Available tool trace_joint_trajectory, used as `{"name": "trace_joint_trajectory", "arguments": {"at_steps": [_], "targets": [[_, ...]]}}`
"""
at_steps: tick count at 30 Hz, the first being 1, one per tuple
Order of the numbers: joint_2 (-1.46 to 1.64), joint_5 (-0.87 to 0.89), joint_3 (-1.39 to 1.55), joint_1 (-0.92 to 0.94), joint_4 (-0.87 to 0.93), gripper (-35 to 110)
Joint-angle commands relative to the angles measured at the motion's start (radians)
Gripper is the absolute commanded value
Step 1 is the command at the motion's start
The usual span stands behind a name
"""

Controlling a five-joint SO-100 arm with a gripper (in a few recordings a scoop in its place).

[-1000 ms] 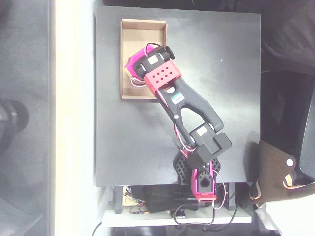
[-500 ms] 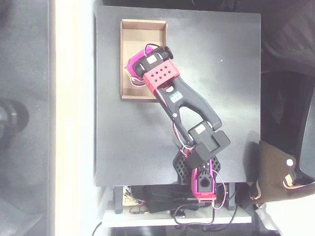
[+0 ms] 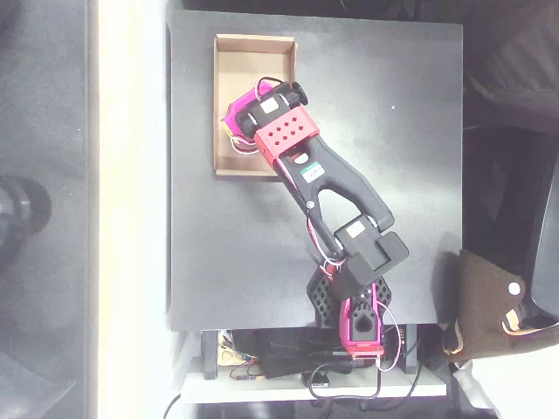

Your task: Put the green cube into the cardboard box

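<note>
While my gripper (image 3: 234, 125) hangs over the cardboard box (image 3: 253, 52) on the black table (image 3: 393, 175), I cannot tell its state.

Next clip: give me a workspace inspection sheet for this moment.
Surface: black table, matte.
Job's things: cardboard box near the table's top-left corner in the overhead view; green cube cannot be made out, the arm's head covers the box's lower half.
Clutter: nothing seen on the table.
Claw: claw over the box floor; open or shut cannot be told.
Cables: wires along the arm, more below the base.
Surroundings: brown object at right.
</note>
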Motion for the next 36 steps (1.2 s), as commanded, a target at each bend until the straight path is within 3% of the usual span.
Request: {"name": "trace_joint_trajectory", "arguments": {"at_steps": [1,14,36], "targets": [[0.017,-0.003,-0.012,-0.014,0.005,21],[0.014,-0.003,-0.011,-0.014,0.005,41],[0.219,-0.003,-0.006,-0.005,0.017,41]]}}
